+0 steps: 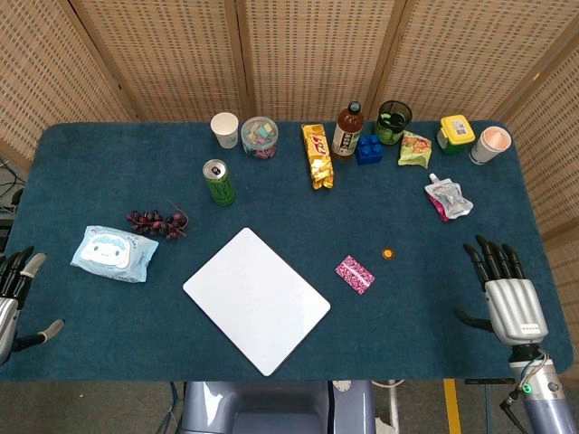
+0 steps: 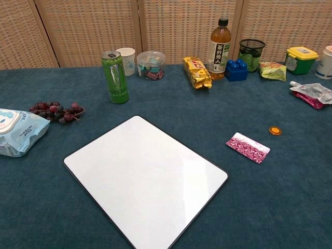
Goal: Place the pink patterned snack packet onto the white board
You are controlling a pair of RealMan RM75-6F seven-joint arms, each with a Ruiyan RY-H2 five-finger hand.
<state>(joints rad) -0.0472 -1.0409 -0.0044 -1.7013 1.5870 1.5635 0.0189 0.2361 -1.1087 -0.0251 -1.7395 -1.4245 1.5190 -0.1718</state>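
The pink patterned snack packet [image 1: 355, 274] [image 2: 248, 147] lies flat on the blue table, just right of the white board [image 1: 256, 299] [image 2: 145, 179], not touching it. Nothing rests on the board. My right hand [image 1: 503, 290] sits near the table's right front edge, fingers spread and holding nothing, well right of the packet. At the far left edge my left hand [image 1: 18, 297] is partly cut off by the frame, fingers apart and empty. Neither hand shows in the chest view.
A small orange cap [image 1: 387, 254] [image 2: 275, 130] lies just beyond the packet. Grapes [image 1: 156, 221], a blue wipes pack [image 1: 114, 254] and a green can [image 1: 218, 182] stand left of the board. Cups, a bottle [image 1: 347, 131], snacks and a pouch [image 1: 449, 197] line the back.
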